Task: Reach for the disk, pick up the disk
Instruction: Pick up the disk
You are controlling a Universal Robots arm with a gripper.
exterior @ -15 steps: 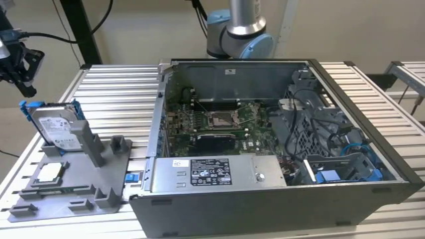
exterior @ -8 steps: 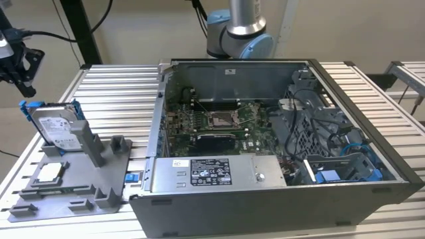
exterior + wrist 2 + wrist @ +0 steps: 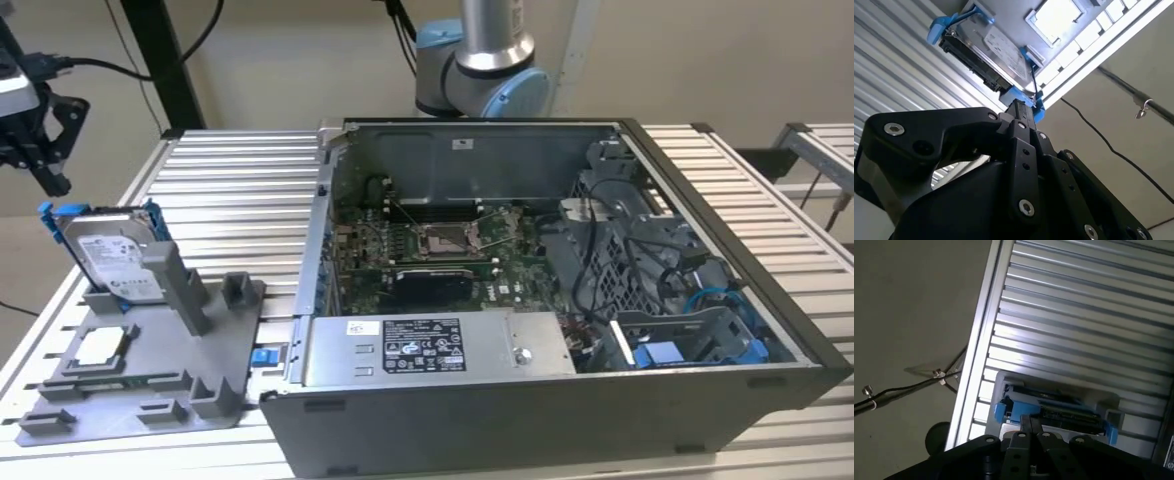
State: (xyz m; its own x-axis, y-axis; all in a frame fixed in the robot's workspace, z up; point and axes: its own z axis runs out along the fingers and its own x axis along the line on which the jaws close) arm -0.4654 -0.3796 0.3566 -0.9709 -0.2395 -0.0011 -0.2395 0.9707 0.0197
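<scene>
The disk (upright, blue-railed) stands just below the tool.

I see the disk as bare silver metal with a white paper label, edged by glossy blue plastic rails. The gripper looks matt black. The table is ribbed, shiny aluminium; the holder is matt grey plastic.

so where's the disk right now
In the exterior view the disk stands on edge in the grey holder at the exterior view's left, beside the open case, with the gripper above it, not touching.
</scene>
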